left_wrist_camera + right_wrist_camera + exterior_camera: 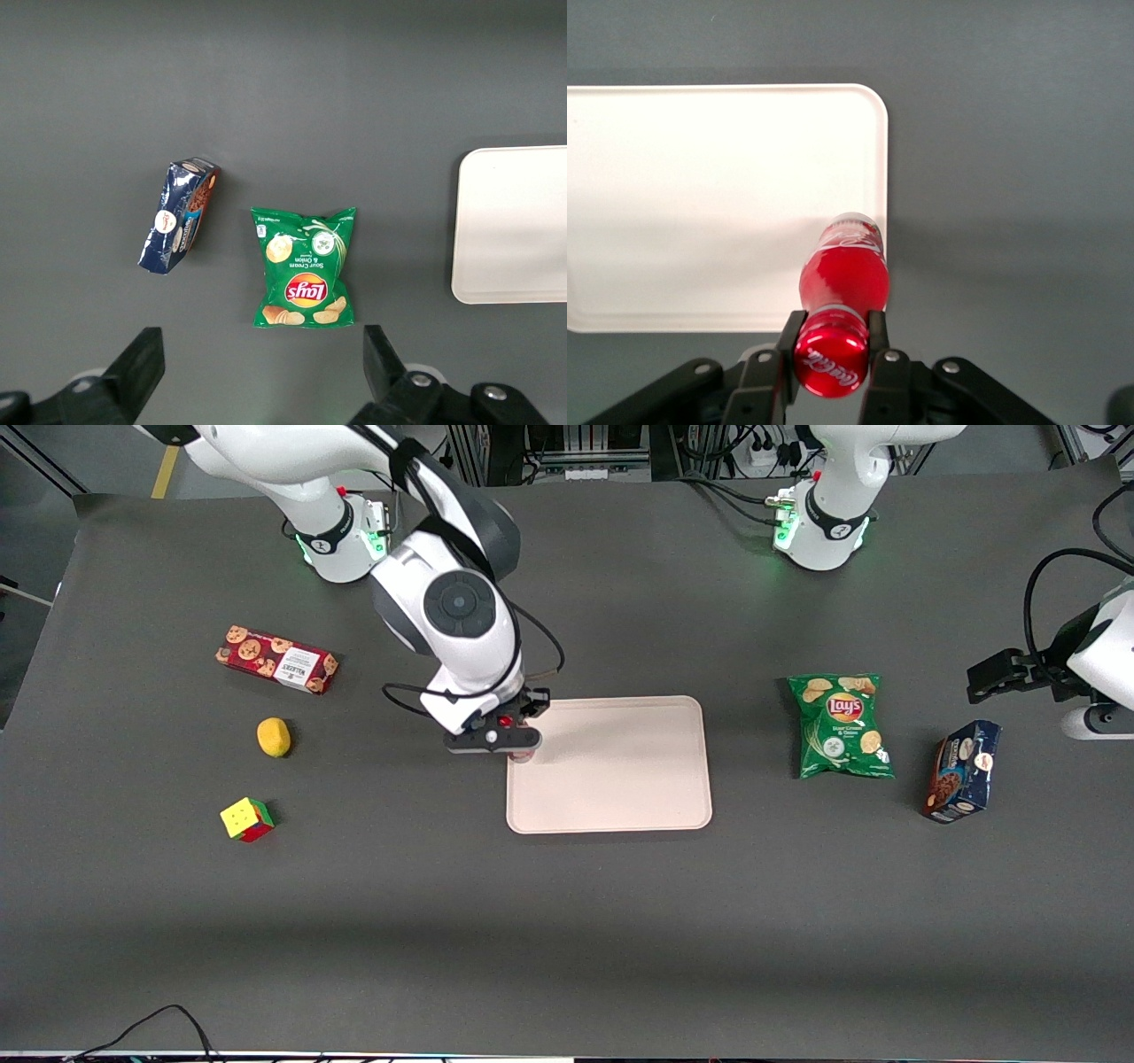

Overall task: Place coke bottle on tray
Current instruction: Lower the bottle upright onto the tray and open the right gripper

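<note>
Fingers [878, 341] of the gripper [833, 341] clamped on the neck of the coke bottle [843, 270], just under its red cap. Bottle upright at the tray [620, 779] edge toward the working arm's end of the bench [567, 921]; base hidden, contact unclear.

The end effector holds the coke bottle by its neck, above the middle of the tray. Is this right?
Not quite. The end effector does hold the coke bottle by its neck, but over the tray's edge at the working arm's end, not the middle. The right wrist view shows it.
</note>
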Controlling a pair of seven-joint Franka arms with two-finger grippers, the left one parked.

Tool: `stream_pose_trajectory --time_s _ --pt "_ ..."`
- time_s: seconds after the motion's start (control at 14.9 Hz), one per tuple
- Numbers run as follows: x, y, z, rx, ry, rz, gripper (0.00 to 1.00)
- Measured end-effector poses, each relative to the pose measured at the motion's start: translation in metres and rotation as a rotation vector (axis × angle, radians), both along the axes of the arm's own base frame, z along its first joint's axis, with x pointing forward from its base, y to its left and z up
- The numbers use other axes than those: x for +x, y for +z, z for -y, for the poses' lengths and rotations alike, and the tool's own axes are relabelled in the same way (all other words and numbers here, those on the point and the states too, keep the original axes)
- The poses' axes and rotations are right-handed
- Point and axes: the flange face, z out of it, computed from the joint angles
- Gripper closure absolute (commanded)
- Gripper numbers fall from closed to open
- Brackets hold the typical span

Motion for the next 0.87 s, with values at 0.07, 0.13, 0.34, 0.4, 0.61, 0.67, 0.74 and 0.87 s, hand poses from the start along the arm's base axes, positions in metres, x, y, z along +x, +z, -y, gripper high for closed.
stream_pose_trajectory --time_s 0.07,0.13,0.34,0.4,0.61,0.67,0.74,0.87 --pt "0.004 -0.01 -0.001 0.007 -0.003 -0.003 1.0" --pt "0.006 -0.018 -0.003 0.015 -0.004 -0.005 1.0" --pt "0.007 -0.033 -0.011 0.036 -0.041 0.003 1.0" --pt "0.007 -0.035 -0.013 0.043 -0.05 0.007 1.0" --pt "0.005 -0.042 -0.019 0.048 -0.056 0.007 1.0" --pt "0.004 -0.045 -0.02 0.047 -0.056 0.004 1.0" --pt "0.004 -0.049 -0.021 0.046 -0.057 0.001 1.0" --pt "0.005 -0.055 -0.021 0.046 -0.058 -0.001 0.76"
